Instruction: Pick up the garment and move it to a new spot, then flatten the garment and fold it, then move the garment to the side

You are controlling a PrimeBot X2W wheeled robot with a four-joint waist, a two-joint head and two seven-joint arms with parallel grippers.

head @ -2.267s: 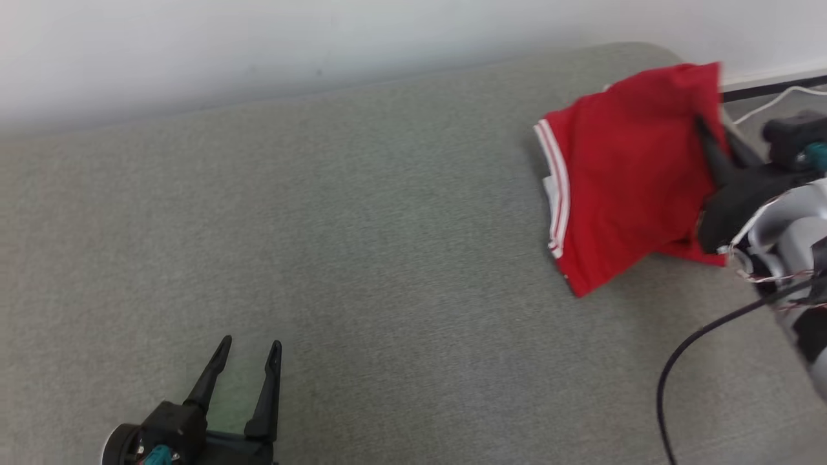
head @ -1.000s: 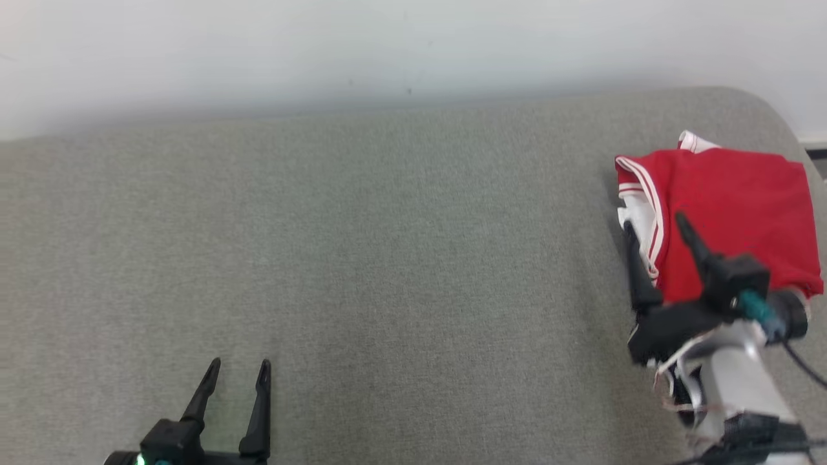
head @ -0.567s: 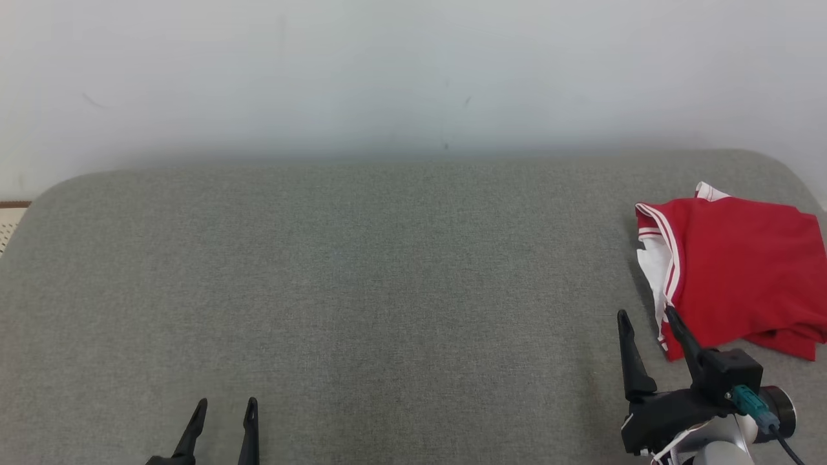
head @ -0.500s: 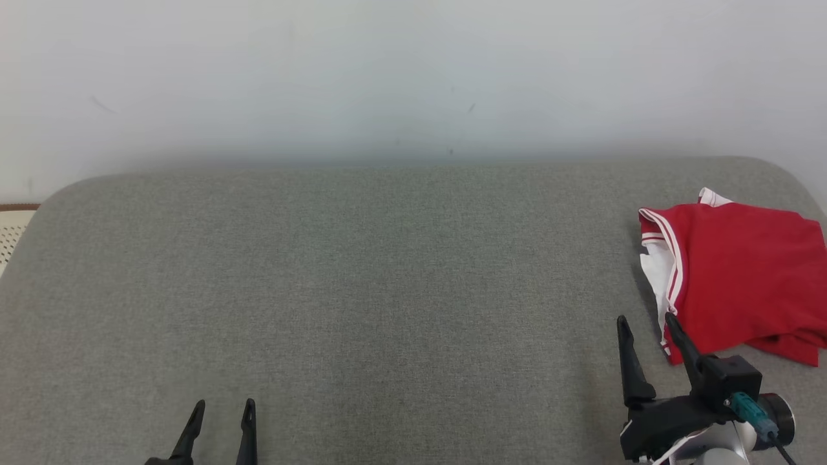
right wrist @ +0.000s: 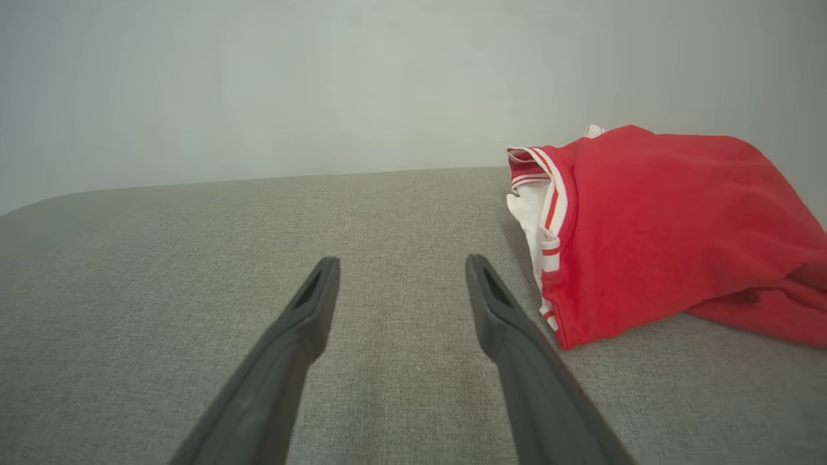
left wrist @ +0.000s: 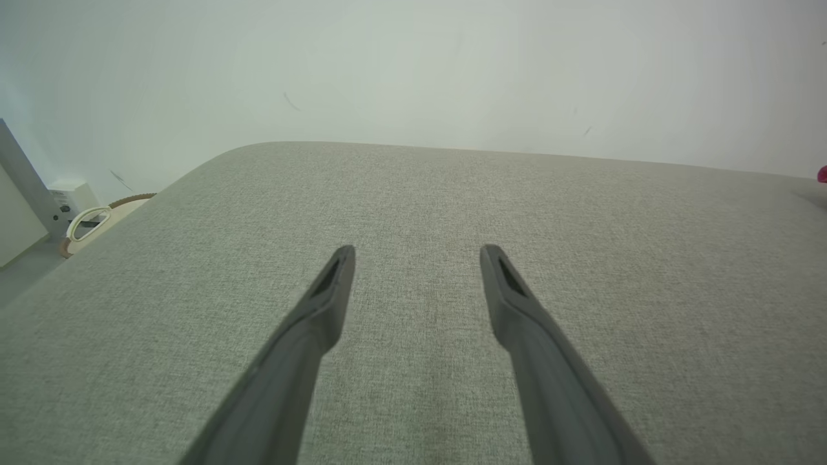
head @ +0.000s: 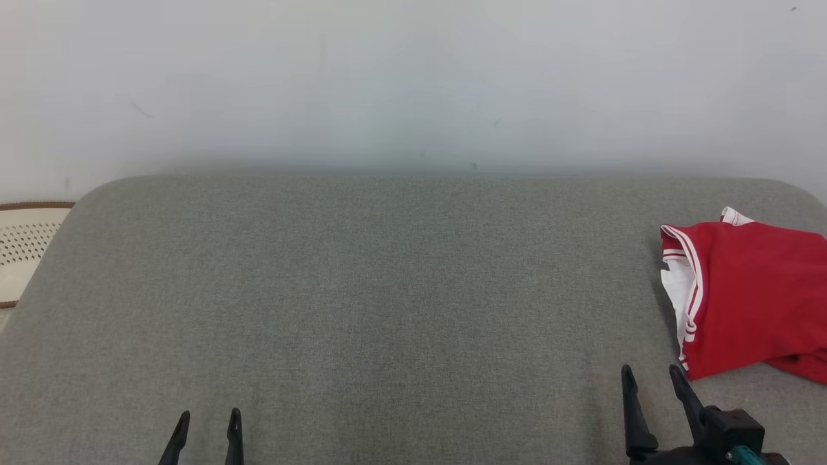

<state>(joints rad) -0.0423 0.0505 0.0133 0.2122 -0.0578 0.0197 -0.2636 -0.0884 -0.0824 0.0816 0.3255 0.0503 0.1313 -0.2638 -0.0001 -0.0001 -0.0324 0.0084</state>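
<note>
Garment (head: 749,303) cut off at head view's right edge; left gripper (head: 209,414) body below bottom edge.

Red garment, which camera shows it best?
The right wrist view: the red garment lies close, with its white striped trim plain. The head view cuts the garment off at the right edge; the left wrist view catches a red sliver.

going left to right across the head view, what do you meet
cream perforated object → left hand → right hand → garment
</note>
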